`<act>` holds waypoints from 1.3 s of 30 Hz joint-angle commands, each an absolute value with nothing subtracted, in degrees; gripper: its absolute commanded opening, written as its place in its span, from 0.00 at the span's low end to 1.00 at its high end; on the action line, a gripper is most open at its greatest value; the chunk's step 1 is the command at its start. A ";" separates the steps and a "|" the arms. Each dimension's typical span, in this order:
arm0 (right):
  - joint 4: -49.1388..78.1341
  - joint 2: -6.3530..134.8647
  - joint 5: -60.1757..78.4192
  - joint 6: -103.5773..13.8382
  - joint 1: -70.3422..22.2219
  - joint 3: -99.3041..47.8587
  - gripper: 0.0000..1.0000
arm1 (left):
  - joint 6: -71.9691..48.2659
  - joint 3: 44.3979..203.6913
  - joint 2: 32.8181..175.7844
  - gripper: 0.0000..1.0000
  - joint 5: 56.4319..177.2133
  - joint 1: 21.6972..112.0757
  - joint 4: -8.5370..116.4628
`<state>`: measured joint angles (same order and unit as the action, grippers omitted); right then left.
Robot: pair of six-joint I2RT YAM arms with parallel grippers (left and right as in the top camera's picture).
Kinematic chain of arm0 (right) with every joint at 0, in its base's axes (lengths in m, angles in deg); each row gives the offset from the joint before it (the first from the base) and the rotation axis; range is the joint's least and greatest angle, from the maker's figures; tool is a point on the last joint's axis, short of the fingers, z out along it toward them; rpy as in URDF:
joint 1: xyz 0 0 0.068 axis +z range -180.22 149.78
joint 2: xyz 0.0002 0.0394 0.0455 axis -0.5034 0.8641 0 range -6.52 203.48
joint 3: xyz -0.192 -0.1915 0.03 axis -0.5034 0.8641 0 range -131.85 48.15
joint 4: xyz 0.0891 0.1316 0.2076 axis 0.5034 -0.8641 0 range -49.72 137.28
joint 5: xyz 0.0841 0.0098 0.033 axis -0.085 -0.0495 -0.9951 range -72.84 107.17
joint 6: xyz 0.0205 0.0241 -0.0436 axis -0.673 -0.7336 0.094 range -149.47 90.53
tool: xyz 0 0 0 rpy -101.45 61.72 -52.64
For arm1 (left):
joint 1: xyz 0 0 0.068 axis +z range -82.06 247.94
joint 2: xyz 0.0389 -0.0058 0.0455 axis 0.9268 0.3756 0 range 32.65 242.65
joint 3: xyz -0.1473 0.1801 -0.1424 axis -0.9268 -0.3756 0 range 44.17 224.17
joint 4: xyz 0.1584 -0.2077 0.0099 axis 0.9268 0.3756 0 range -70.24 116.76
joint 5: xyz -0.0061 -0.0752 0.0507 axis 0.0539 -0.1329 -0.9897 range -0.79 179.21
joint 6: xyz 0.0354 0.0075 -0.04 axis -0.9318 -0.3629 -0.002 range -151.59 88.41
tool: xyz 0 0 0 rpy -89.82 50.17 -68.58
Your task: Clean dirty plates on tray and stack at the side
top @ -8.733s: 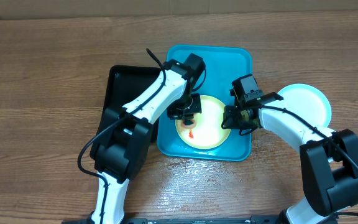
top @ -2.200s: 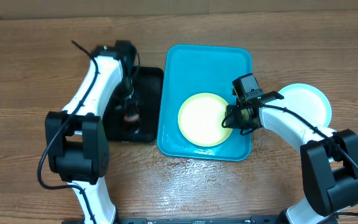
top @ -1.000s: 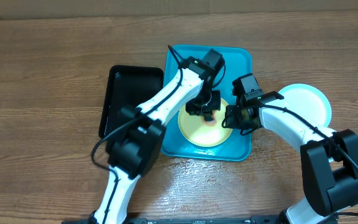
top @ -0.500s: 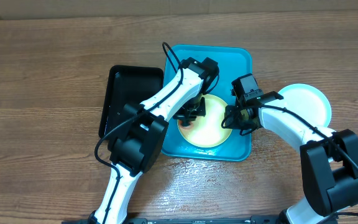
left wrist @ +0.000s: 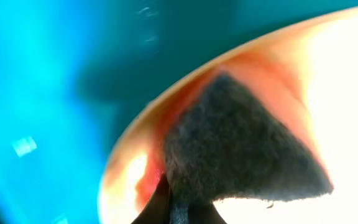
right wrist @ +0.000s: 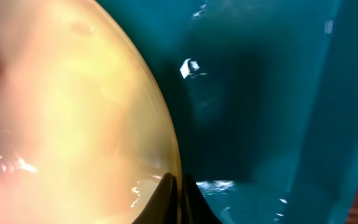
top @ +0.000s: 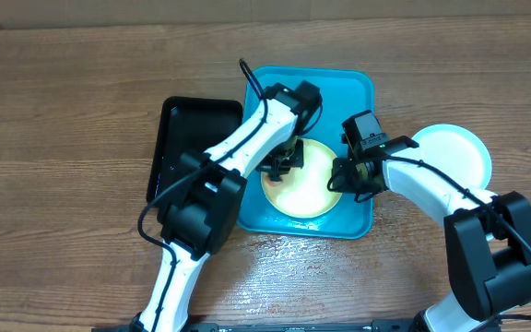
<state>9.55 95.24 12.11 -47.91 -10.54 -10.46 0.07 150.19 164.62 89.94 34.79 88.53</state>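
Tray [top: 339, 97]: large turquoise-blue rectangle with rounded corners and a raised rim, flat on the desk [top: 63, 138]. Pale yellow plate [top: 313, 195]: round and shallow, lying in the tray's near half. A red-orange smear [left wrist: 143, 180] marks its surface by the rim. White plate [top: 454, 148]: round, resting on the desk to the right, apart from the tray.

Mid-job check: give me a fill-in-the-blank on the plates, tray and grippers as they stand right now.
The left gripper presses a dark sponge onto the ____ plate. The right gripper is ____ on that plate's rim. The lone plate on the table, outside the turquoise tray, is ____.
Missing: yellow; shut; white.
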 commanded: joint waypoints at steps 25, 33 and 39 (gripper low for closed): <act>9.22 95.74 14.09 -47.27 -10.67 -10.30 0.04 | 3.09 146.54 164.31 0.04 92.21 31.64 97.67; 9.22 95.74 14.09 -47.27 -10.67 -10.30 0.04 | 7.00 146.56 160.11 0.04 81.83 33.50 100.31; 9.26 95.74 14.09 -47.27 -10.67 -10.30 0.04 | 5.40 146.62 154.23 0.04 83.97 36.19 96.18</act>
<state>9.66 95.24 11.80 -47.89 -10.59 -10.46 5.19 147.04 159.76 86.20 34.33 97.78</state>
